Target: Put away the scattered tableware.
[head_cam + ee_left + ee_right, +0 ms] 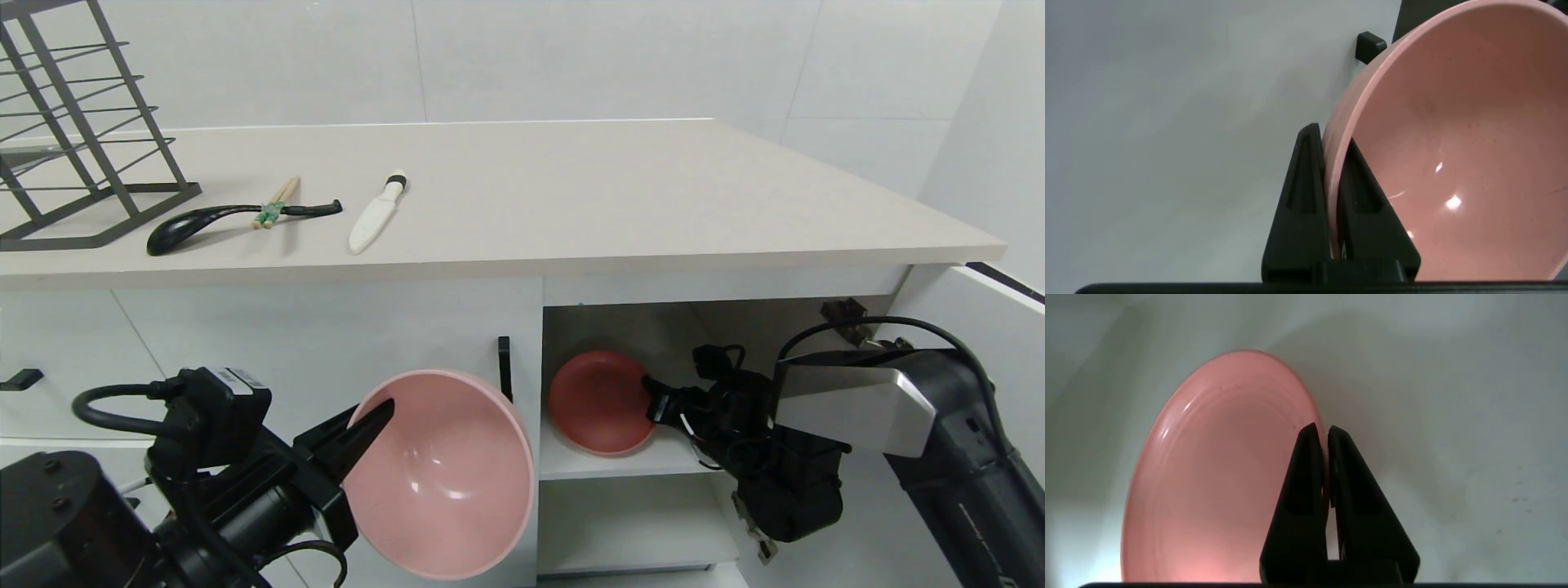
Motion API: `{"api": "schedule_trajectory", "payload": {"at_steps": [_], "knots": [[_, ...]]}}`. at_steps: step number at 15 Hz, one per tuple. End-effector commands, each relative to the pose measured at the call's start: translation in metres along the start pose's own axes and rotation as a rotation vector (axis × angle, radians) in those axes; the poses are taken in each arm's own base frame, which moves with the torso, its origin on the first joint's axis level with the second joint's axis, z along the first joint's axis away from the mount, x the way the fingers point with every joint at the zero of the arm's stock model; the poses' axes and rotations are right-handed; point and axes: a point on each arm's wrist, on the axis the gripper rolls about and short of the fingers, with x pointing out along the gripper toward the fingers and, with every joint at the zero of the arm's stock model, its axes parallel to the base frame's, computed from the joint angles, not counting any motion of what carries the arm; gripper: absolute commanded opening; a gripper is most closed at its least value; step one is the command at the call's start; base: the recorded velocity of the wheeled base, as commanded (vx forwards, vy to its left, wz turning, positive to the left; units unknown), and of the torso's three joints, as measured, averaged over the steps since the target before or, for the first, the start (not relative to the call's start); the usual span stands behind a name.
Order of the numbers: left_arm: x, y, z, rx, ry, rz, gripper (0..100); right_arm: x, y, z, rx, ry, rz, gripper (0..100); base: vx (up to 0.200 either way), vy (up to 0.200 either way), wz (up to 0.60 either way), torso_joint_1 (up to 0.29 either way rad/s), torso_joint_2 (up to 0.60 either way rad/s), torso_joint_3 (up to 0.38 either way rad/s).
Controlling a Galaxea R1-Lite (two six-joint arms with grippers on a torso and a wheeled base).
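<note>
My left gripper (377, 413) is shut on the rim of a pale pink bowl (445, 478), held tilted on edge in front of the closed white cabinet door. In the left wrist view its fingers (1308, 175) pinch the bowl's (1454, 163) rim. My right gripper (655, 394) reaches into the open cabinet and is shut on the rim of a red plate (598, 400), which stands nearly upright over the upper shelf (563, 461). The right wrist view shows the plate (1217, 474) clamped between the fingers (1308, 474). A black spoon (196, 220), chopsticks (274, 203) and a white knife (375, 214) lie on the counter.
A dark wire rack (73, 139) stands at the counter's far left. A black door handle (504, 367) sits between the bowl and the open compartment. The open cabinet door (980, 302) is at the right. A lower shelf (629, 523) lies beneath the upper one.
</note>
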Motion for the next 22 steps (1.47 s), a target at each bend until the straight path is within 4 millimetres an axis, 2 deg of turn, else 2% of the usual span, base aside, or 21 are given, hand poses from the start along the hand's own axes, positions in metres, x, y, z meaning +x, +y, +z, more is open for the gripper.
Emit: {"api": "schedule_trajectory", "payload": {"at_steps": [1,5,6,11,13,14,16,17,20,22], "knots": [[0.001,0.0,-0.001,0.0,0.007,0.001,0,0.002,-0.002,-0.002,0.001,-0.003,-0.004,0,0.0,0.0,0.0,0.0,0.0,0.0],[0.002,0.0,-0.003,-0.002,0.016,0.001,0,0.002,-0.004,-0.002,0.001,-0.002,-0.014,0,0.0,0.0,0.0,0.0,0.0,0.0],[0.002,0.0,-0.003,-0.002,0.016,0.001,0,0.002,-0.004,-0.002,0.001,-0.002,-0.014,100,0.0,0.0,0.0,0.0,0.0,0.0],[0.002,0.0,-0.003,-0.003,0.018,0.001,0,-0.002,-0.007,0.003,-0.022,-0.008,-0.023,100,0.0,0.0,0.0,0.0,0.0,0.0],[0.003,0.0,-0.004,-0.003,0.021,0.001,0,-0.014,0.0,0.026,-0.091,-0.045,-0.037,100,0.0,0.0,0.0,0.0,0.0,0.0],[0.003,0.0,-0.004,-0.003,0.021,0.001,0,-0.026,0.003,0.029,-0.111,-0.026,-0.044,100,0.0,0.0,0.0,0.0,0.0,0.0],[0.003,-0.001,-0.004,-0.002,0.022,-0.005,0,-0.07,0.016,0.03,-0.197,0.071,-0.056,100,0.0,0.0,0.0,0.0,0.0,0.0],[0.003,-0.001,-0.004,-0.001,0.022,-0.005,0,-0.083,0.023,0.032,-0.216,0.086,-0.048,100,0.0,0.0,0.0,0.0,0.0,0.0],[0.004,-0.003,-0.006,0.079,0.031,-0.017,0,-0.14,0.072,0.064,-0.278,0.02,0.058,100,0.0,0.0,0.0,0.0,0.0,0.0],[0.006,-0.011,-0.009,0.158,0.045,-0.061,0,-0.168,0.09,0.069,-0.308,0.009,0.118,100,0.0,0.0,0.0,0.0,0.0,0.0]]}}
